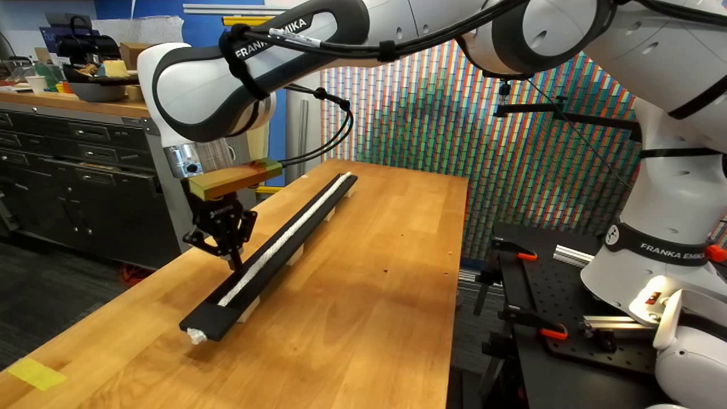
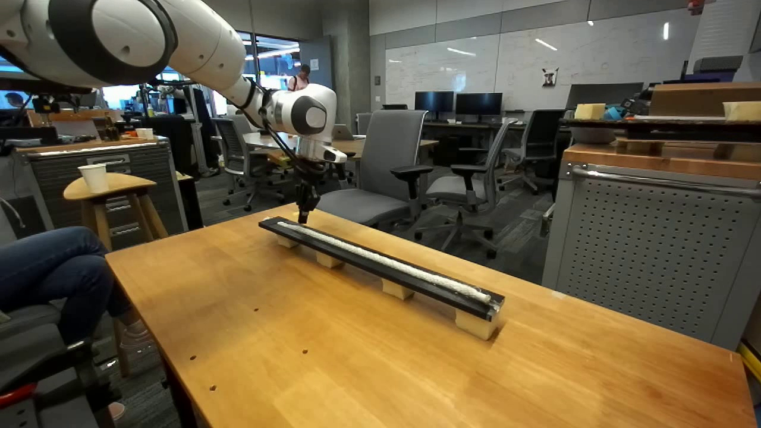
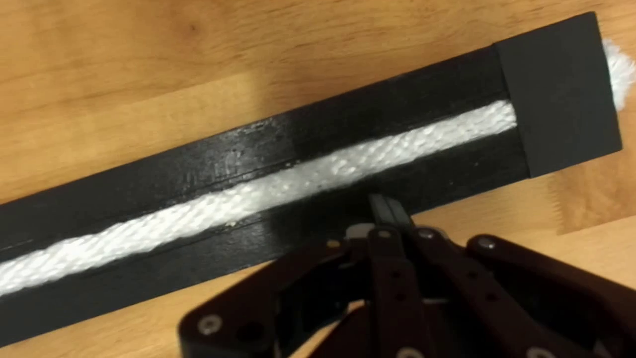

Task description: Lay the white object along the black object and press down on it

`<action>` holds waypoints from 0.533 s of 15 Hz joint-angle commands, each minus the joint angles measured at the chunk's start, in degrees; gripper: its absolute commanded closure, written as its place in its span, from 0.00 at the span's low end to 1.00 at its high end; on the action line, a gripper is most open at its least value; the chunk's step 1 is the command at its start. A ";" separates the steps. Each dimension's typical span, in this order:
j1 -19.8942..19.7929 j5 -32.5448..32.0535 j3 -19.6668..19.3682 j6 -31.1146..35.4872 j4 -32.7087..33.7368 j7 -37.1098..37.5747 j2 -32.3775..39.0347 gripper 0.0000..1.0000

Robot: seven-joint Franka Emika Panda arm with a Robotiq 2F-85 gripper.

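The white object, a braided cord (image 1: 287,234) (image 2: 380,258) (image 3: 198,211), lies lengthwise in the groove of the black object (image 2: 410,282) (image 3: 164,271), a long straight rail. At one end a flat black piece (image 1: 210,319) (image 3: 561,94) covers the cord, and a frayed white tip (image 1: 196,336) (image 3: 620,72) pokes out past it. My gripper (image 1: 234,264) (image 2: 303,220) (image 3: 390,199) points down near that capped end, its fingertips together with nothing between them. They are over the rail's strip beside the cord, not over the cord itself; contact with the rail cannot be told.
Several pale wooden blocks (image 1: 295,255) (image 2: 475,324) prop the rail above the wooden table (image 1: 386,324). Yellow tape (image 1: 37,373) sticks to a table corner. Office chairs (image 2: 380,172) stand beyond one table edge, a grey cabinet (image 2: 654,249) nearby. A seated person (image 2: 53,267) is close to another edge.
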 commanded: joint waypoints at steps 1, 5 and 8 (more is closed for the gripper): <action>1.41 -1.98 -1.77 3.30 -4.34 1.94 -2.21 1.00; 3.79 -4.83 -2.45 8.49 -9.18 4.14 -7.17 1.00; 5.52 -6.81 -3.22 12.05 -13.38 6.61 -11.29 1.00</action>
